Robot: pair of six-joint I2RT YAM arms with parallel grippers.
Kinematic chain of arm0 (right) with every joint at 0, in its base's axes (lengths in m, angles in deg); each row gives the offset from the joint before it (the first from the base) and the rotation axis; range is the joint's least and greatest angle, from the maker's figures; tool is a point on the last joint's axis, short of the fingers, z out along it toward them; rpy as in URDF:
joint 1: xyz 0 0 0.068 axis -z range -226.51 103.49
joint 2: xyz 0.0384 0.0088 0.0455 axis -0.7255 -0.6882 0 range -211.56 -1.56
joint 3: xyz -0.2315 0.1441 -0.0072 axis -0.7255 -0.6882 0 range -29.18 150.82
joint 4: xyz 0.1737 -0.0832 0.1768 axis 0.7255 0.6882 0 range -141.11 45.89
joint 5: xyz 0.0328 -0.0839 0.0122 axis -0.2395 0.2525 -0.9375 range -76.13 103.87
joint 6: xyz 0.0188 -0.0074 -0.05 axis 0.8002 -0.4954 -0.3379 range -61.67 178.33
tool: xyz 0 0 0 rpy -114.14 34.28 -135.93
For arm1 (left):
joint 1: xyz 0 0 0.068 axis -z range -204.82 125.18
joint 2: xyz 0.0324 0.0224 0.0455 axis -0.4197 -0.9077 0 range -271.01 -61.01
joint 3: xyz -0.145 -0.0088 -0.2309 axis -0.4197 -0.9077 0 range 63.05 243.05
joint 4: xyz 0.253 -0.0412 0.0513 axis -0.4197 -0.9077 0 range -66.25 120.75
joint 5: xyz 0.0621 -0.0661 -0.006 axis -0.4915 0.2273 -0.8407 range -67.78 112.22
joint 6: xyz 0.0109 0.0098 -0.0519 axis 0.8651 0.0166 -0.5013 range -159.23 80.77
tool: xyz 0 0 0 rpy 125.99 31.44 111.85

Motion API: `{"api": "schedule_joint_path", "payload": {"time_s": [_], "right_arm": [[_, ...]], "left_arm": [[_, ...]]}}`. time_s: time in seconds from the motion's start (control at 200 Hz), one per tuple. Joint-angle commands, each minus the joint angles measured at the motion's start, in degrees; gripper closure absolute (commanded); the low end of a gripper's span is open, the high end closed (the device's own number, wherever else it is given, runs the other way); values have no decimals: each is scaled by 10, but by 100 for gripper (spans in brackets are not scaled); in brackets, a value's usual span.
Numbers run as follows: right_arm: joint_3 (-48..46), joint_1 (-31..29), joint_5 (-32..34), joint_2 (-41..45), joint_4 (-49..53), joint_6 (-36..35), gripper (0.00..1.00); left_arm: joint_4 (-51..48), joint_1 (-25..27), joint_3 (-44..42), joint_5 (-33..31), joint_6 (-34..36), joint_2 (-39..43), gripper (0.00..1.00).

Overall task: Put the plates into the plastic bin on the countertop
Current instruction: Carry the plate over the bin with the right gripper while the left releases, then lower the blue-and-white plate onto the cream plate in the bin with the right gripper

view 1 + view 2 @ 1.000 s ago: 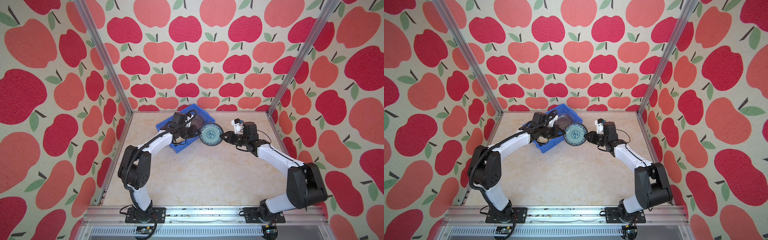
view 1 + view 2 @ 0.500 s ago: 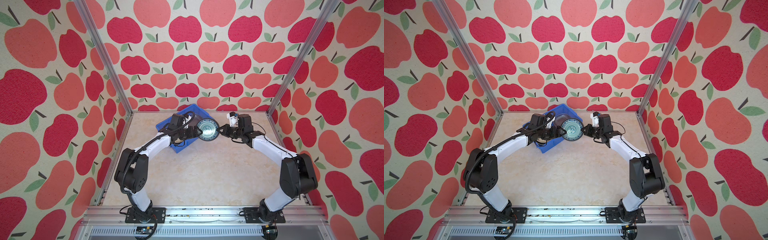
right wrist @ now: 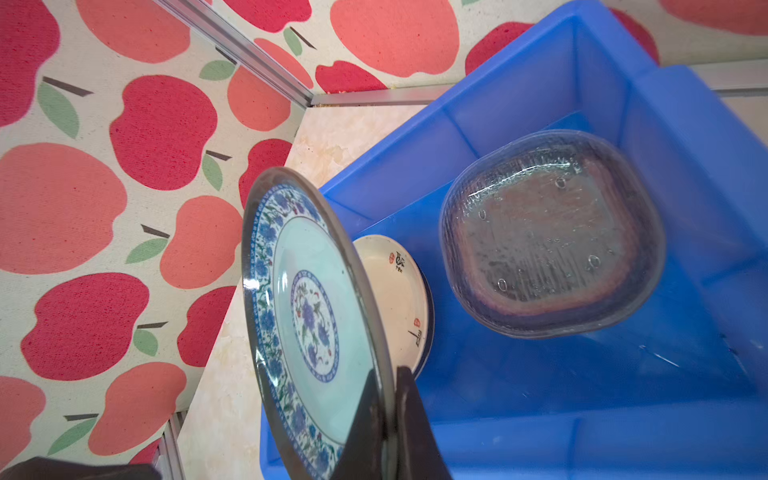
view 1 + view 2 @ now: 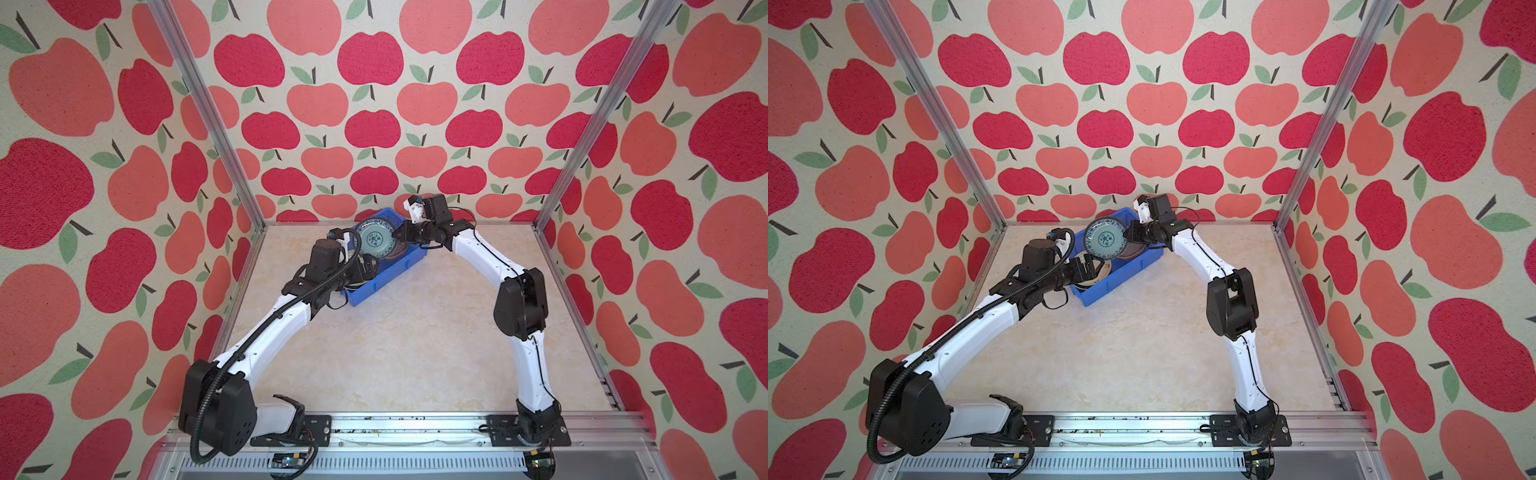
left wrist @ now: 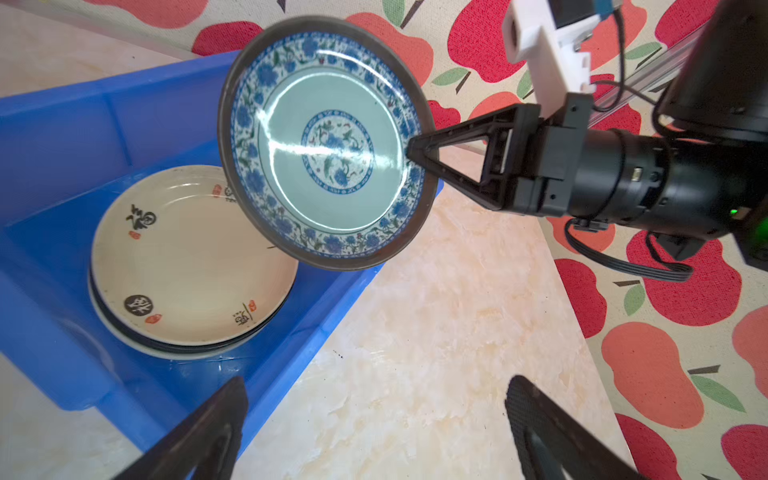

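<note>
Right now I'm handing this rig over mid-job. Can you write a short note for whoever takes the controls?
Left end effector: open and empty, at the edge of the plastic bin.
Right end effector: shut on the rim of the blue-white plate, which is steeply tilted above the bin's edge.
Done: the cream plate tops one stack in the bin, with the clear glass plates stacked beside it.
Countertop: no plates visible on it in either top view.
Still to do: lower the blue-white plate into the bin and release it.
</note>
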Motion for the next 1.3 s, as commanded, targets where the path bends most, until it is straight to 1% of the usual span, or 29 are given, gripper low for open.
{"api": "schedule_joint_path", "payload": {"time_s": [0.0,0.22,0.475,0.665,0.85,0.89,0.93,0.965,1.07,1.115,1.216,1.296], "right_arm": [[59,-18,-21,-44,41,-8,100],[121,-37,-26,-119,33,10,100],[220,-45,-29,-202,80,7,100],[236,-50,-21,-223,84,10,100],[264,-53,-12,-241,107,6,100],[266,-54,-9,-241,109,6,96],[269,-55,-8,-240,111,5,88],[270,-55,-4,-238,114,3,83],[272,-58,17,-226,123,-12,76],[272,-59,24,-220,127,-15,70],[274,-61,41,-208,137,-24,66],[274,-62,63,-196,149,-39,65]], "left_arm": [[10,-11,-21,-17,14,23,1],[16,-25,-43,-1,10,27,1],[20,-37,-54,18,6,10,1],[23,-44,-55,26,6,-5,1],[28,-47,-53,30,6,-20,1],[27,-48,-51,31,6,-23,1],[25,-49,-48,33,6,-27,1],[22,-50,-46,34,6,-30,1],[24,-51,-44,36,7,-32,1],[25,-51,-43,37,7,-32,1],[25,-53,-40,39,7,-34,1],[24,-53,-37,40,8,-34,1]]}}
